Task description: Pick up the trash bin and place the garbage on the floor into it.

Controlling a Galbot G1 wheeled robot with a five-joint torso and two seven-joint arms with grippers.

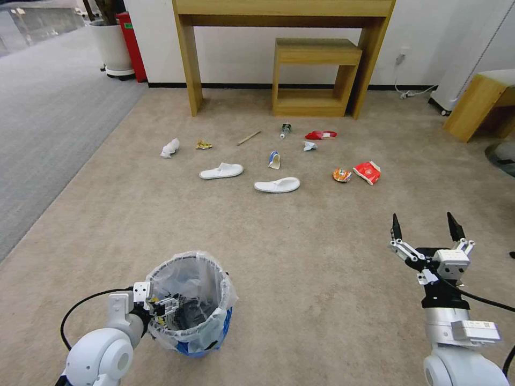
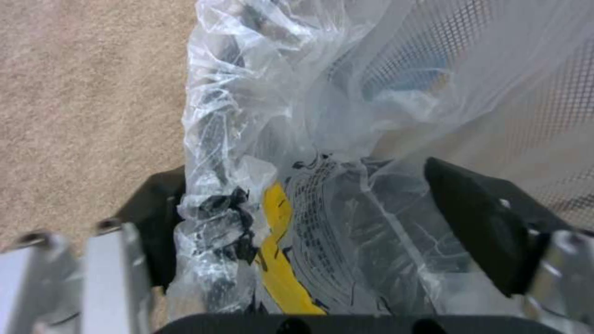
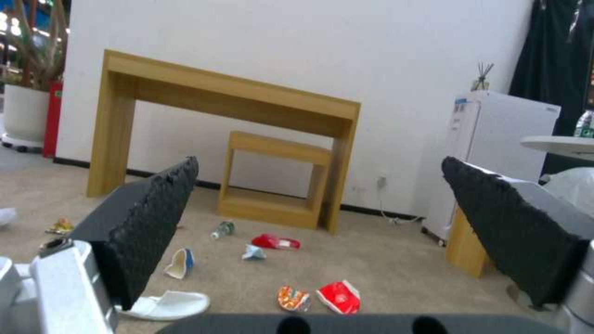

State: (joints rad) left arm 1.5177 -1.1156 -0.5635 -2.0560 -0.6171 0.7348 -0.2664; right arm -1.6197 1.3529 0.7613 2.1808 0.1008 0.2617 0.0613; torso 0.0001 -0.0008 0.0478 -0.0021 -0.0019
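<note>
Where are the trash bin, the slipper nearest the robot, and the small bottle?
trash bin (image 1: 189, 331), head view, on the bag-covered near wall.
slipper (image 1: 277, 185), head view, on the middle of its white upper.
bottle (image 1: 285, 129), head view, on its body near the low shelf.

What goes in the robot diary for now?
left gripper: closing on trash bin rim | right gripper: open, empty | garbage: on floor

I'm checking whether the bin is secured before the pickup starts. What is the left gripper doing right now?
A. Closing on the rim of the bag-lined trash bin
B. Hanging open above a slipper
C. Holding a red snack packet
A: the left gripper has one finger either side of the trash bin rim and liner.
</note>
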